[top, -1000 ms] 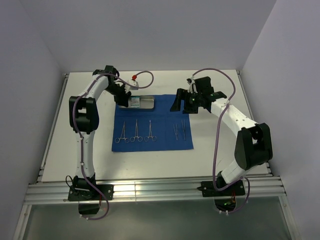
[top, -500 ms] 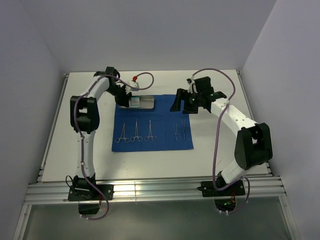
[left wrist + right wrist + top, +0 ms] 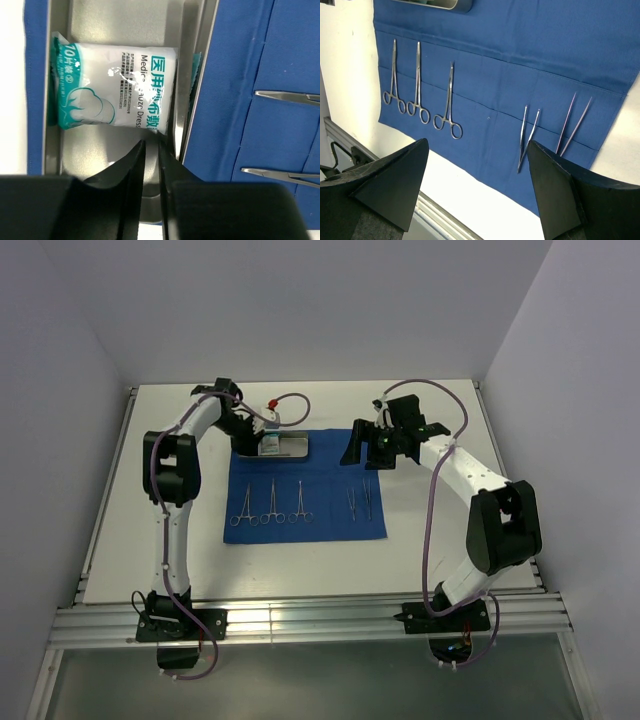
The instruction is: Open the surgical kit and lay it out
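Left hand (image 3: 151,145) is seen over steel tray (image 3: 85,20) at far-left edge of blue cloth (image 3: 320,520), fingers nearly pressed together, tips at edge of white-green packet (image 3: 115,97) lying in tray; whether packet is pinched cannot be told. Three ring-handled clamps (image 3: 418,85) are laid side by side on cloth, two tweezers (image 3: 522,150) to their right. Right hand (image 3: 479,142) is held spread wide above cloth, nothing gripped. Cloth is laid flat on white surface (image 3: 420,540)

I count 1 blue cloth wrap (image 3: 325,518), 1 steel tray (image 3: 100,152), 1 white-green packet (image 3: 115,97). Then 5 steel instruments (image 3: 298,500) in my view: 3 ring-handled clamps (image 3: 416,82), 2 pairs of tweezers (image 3: 527,134).
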